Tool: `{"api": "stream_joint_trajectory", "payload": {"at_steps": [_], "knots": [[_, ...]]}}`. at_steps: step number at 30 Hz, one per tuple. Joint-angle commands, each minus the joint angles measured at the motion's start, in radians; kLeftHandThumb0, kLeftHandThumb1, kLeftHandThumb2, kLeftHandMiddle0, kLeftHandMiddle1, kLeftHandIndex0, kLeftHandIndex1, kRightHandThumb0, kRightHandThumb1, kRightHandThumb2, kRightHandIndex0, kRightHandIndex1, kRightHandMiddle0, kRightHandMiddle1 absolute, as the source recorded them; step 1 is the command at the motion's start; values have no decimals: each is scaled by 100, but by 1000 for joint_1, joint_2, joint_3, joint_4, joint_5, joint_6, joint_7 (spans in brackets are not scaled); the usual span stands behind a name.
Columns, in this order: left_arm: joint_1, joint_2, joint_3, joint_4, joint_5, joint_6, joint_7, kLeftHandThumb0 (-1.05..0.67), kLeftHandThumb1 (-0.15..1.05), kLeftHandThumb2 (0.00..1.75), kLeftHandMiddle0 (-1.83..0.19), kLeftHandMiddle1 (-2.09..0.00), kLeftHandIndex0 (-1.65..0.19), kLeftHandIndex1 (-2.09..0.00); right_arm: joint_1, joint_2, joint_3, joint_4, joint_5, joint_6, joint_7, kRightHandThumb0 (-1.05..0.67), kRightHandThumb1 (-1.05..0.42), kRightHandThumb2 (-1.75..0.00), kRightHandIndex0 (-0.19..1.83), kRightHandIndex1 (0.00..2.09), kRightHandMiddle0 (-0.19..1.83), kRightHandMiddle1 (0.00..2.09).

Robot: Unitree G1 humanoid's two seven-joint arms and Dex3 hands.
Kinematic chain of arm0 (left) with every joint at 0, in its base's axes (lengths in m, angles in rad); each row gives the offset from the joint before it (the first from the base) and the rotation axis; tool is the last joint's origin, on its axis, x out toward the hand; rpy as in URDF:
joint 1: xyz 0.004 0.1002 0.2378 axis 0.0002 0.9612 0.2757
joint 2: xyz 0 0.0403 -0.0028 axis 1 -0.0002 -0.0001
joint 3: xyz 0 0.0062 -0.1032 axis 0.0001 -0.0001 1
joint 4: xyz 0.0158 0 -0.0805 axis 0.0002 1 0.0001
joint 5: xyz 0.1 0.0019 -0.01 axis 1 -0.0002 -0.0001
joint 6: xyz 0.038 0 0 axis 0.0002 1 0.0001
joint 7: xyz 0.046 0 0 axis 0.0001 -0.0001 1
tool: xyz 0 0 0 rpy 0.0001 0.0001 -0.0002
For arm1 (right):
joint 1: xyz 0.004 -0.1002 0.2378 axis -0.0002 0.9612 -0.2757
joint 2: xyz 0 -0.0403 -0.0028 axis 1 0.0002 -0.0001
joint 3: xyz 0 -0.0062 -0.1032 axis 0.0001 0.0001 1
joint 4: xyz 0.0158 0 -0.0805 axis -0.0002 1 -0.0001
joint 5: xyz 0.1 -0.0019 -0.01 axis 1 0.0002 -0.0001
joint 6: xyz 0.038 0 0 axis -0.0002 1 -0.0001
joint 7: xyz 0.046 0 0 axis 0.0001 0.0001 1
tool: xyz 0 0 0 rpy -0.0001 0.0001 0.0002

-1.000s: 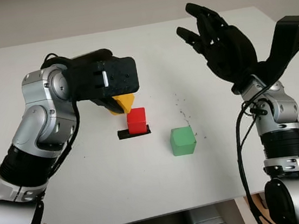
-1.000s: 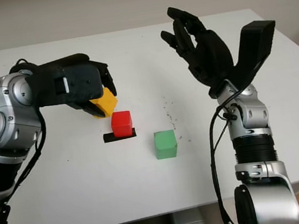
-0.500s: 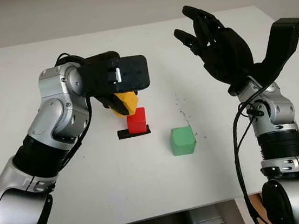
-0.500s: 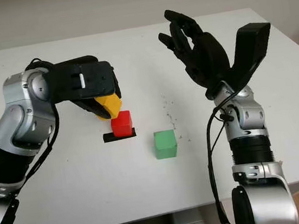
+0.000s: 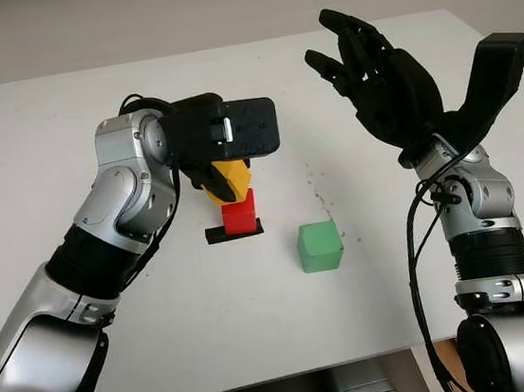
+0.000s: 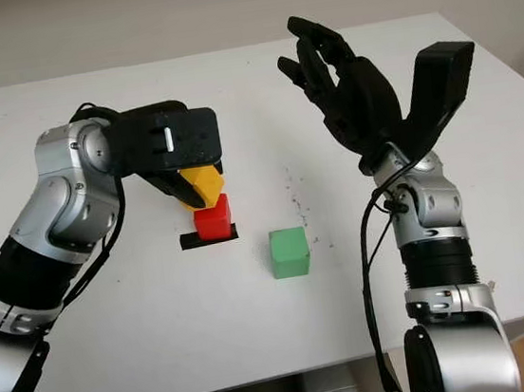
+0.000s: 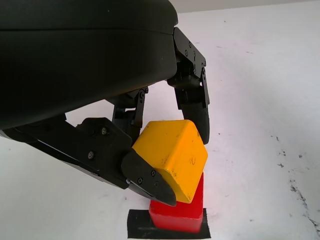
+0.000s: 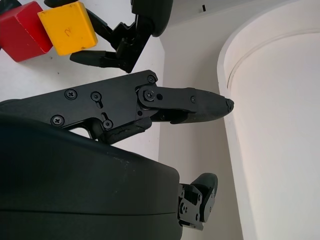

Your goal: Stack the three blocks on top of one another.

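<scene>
Three blocks: the left hand (image 5: 223, 153) grips the yellow block (image 5: 226, 180), tilted, right above the red block (image 5: 240, 217), which sits on a black marker (image 5: 235, 232) mid-table. The green block (image 5: 320, 246) lies to the right. The right hand (image 5: 386, 76), released, hovers high at far right.
</scene>
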Motion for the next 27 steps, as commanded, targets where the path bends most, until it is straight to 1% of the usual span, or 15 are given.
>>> {"api": "stream_joint_trajectory", "payload": {"at_steps": [1,4,7,9,13,17,24,27], "knots": [[-44,-4,-3,3,5,0,7,-17,89,5,-56,-160,-46,-157,-8,2,-10,6,6,-13,3,-59,-105,-39,-2,50,-19,76],[-41,-8,-3,9,4,-21,27,-17,87,5,-56,-153,-47,-149,-11,1,-8,7,3,-18,5,-59,-105,-40,-2,51,-19,75],[-34,-7,-2,9,1,-35,41,-17,86,5,-58,-153,-51,-145,-11,-1,-5,4,0,-16,3,-59,-105,-41,-3,51,-19,74],[-33,-10,0,4,1,-23,36,-17,86,5,-59,-154,-51,-143,-11,-2,-5,7,1,-19,8,-60,-105,-41,-4,51,-19,72],[-37,-12,-1,-4,-1,-1,20,-16,87,6,-53,-152,-47,-143,-13,1,-7,4,3,-11,1,-60,-105,-40,-3,51,-19,73],[-40,-13,-4,-1,-3,2,16,-15,86,5,-54,-154,-46,-146,-14,-2,-4,5,1,-14,3,-59,-105,-41,-3,51,-19,72],[-47,-5,-19,3,6,-8,-3,-16,86,5,-57,-155,-49,-150,-20,-2,-3,21,-2,-27,9,-60,-105,-41,-3,51,-19,76],[-50,-1,-27,3,10,-15,-18,-17,87,6,-57,-154,-51,-151,-20,-1,-3,23,-1,-32,13,-59,-105,-42,-4,50,-19,70]]}}
